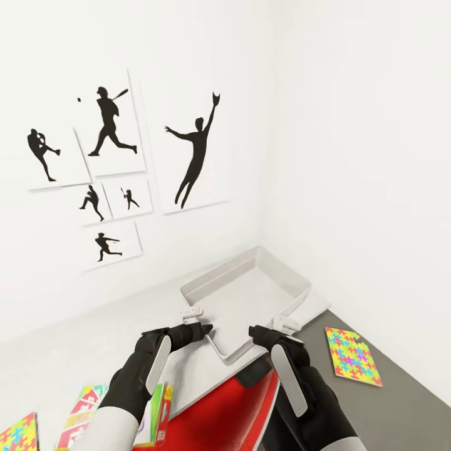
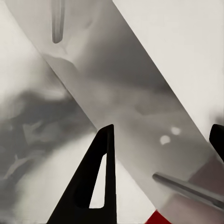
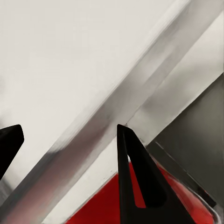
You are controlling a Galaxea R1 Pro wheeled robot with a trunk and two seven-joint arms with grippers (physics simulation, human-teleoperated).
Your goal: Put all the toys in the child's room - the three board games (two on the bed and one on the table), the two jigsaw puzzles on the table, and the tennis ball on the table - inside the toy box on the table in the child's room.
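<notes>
**Camera placement at the toy box**

The head camera is looking forward and down from above both arms, taking in the toy box (image 1: 250, 294), the table (image 1: 75, 351), a jigsaw puzzle (image 1: 352, 356) and the wall prints (image 1: 113, 169) from moderate range. The left wrist camera is looking along its fingers (image 2: 95, 177), very close to the box's flared wall (image 2: 121, 88). The right wrist camera is facing the box rim (image 3: 112, 116) equally near. All three views are sharing the box's near edge and a red surface (image 1: 219, 413) beneath.

Board games (image 1: 94, 407) behind the left arm — jigsaw puzzle (image 1: 17, 433) cropped at the frame's edge
</notes>
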